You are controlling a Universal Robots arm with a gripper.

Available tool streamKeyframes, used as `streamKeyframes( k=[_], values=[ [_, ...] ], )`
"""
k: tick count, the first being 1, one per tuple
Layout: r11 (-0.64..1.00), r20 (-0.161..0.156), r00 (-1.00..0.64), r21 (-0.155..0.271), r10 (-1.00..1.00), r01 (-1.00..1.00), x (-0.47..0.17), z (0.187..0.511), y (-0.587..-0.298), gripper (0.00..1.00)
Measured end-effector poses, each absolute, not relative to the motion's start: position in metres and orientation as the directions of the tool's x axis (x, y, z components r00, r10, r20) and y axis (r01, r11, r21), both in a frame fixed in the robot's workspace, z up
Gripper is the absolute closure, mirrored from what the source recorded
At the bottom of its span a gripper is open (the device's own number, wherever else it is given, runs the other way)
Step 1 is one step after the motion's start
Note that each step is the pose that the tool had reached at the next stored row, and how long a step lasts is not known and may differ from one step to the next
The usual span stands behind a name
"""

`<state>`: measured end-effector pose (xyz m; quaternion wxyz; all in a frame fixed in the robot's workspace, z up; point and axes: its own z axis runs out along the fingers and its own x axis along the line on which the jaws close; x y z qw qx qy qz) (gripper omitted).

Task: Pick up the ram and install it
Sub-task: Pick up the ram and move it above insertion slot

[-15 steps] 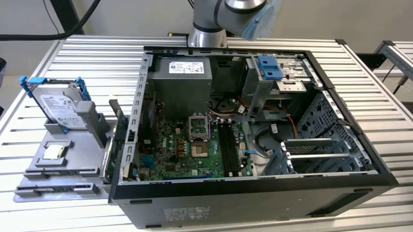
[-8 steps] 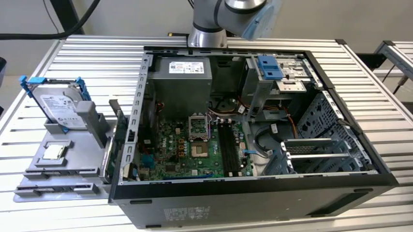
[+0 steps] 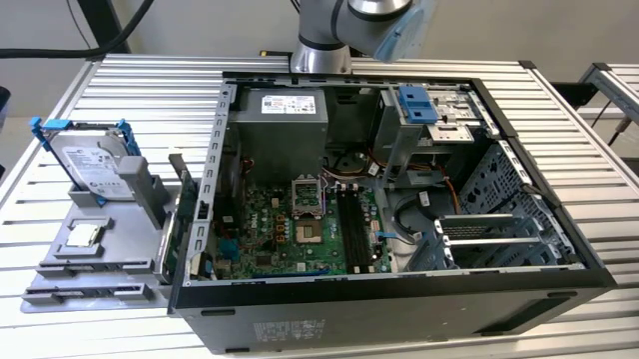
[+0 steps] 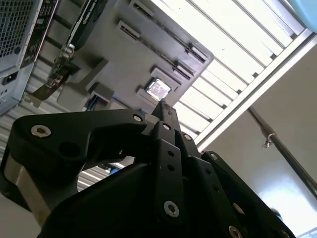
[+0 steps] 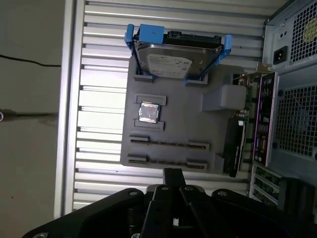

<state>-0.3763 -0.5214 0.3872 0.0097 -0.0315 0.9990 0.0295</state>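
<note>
My gripper (image 5: 172, 173) is shut with nothing between its fingers, and in both wrist views it hangs above one edge of the grey parts tray (image 5: 188, 124), clear of it. The same shut gripper (image 4: 165, 110) points at that tray (image 4: 124, 54). Two long clip holders (image 5: 168, 144) cross the tray, with thin dark lines along them seen edge-on. Whether one of these is the ram I cannot tell. In the exterior view the open computer case (image 3: 539, 187) lies on its side, and the long black motherboard slots (image 3: 352, 221) sit near its middle. The arm (image 3: 349, 22) rises behind the case.
On the tray (image 3: 110, 247) stand a hard drive in a blue bracket (image 3: 95, 161), a square processor (image 3: 85, 235) and a green card (image 3: 185, 224) against the case wall. The slatted metal table (image 3: 150, 82) carries it all. Cables and a drive cage (image 3: 429, 112) crowd the case.
</note>
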Motion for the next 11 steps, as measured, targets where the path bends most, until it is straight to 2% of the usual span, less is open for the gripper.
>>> streamKeyframes(
  k=[11],
  values=[
    [0.990, -0.021, -0.991, 0.058, -0.131, -0.132, -0.3763, 0.3872, -0.5214, 1.00]
  ],
)
